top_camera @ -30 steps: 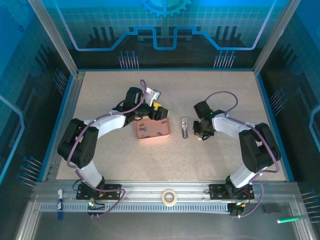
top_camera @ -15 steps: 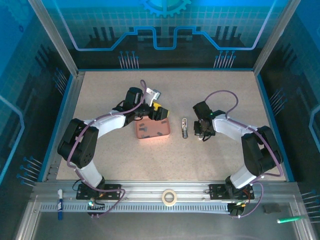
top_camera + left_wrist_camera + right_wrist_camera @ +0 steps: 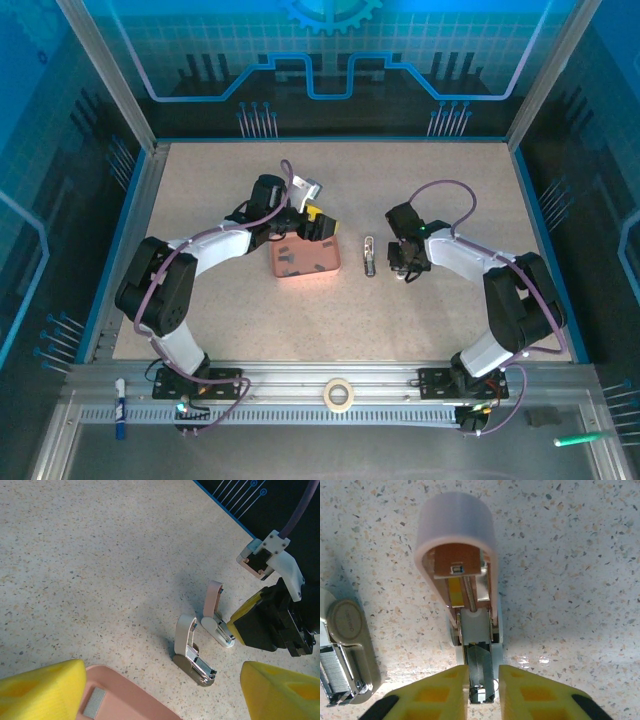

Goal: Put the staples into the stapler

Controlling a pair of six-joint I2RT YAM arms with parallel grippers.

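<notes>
i'm seeing the left end effector (image 3: 162, 692) hovering released, its yellow fingers (image 3: 45, 690) spread wide above the pink tray (image 3: 125, 700), which is sitting near the middle of the counter (image 3: 450, 180). several grey strips of the staples (image 3: 94, 702) are lying flat inside that tray (in the top view i'm making out a few dark bars in there). at the tray's 3 o'clock a grey stapler (image 3: 370, 256) is resting on the counter with its lid swung upright, nothing touching it. just beside it, again toward 3 o'clock, the pink stapler (image 3: 457, 530) is standing open too, lid raised. the right end effector (image 3: 481, 695) is clenching this one's metal magazine rail from both sides. in the top view the right arm is reaching in from about 4 o'clock and the left arm from about 8 o'clock.
</notes>
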